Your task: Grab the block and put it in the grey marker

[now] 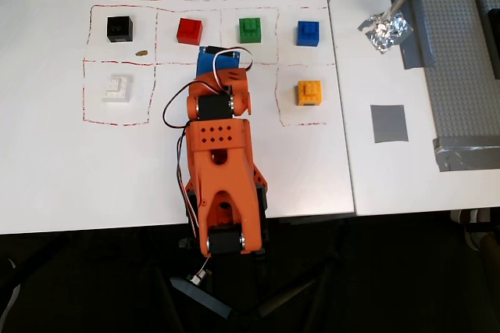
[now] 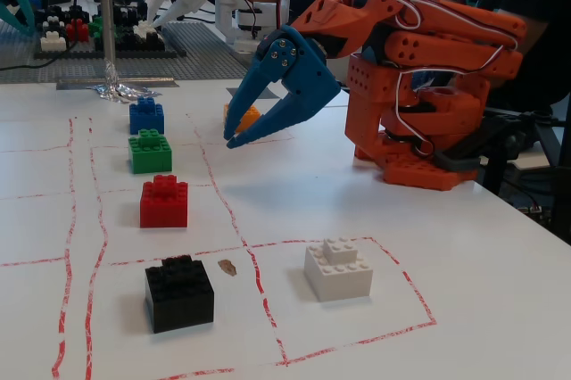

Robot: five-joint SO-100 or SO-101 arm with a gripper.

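Overhead view: block (image 1: 309, 92) sits right of the folded arm (image 1: 219, 153), towards the desk's right edge; grey marker (image 1: 389, 123) lies beyond that edge.
Fixed view: gripper (image 2: 234, 138) shut, empty, block (image 2: 243, 115) behind it.
Advice: swing right, straddle squarely.

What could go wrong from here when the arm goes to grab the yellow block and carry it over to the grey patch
1. The gripper hangs shut above the table, apart from the block; in the fixed view it hides most of that brick, so aiming may be off.
2. The blue brick sits in the next cell, so a wide approach might knock it.
3. The grey marker lies past the sheet's edge, below crumpled foil; a swing could clip the foil.
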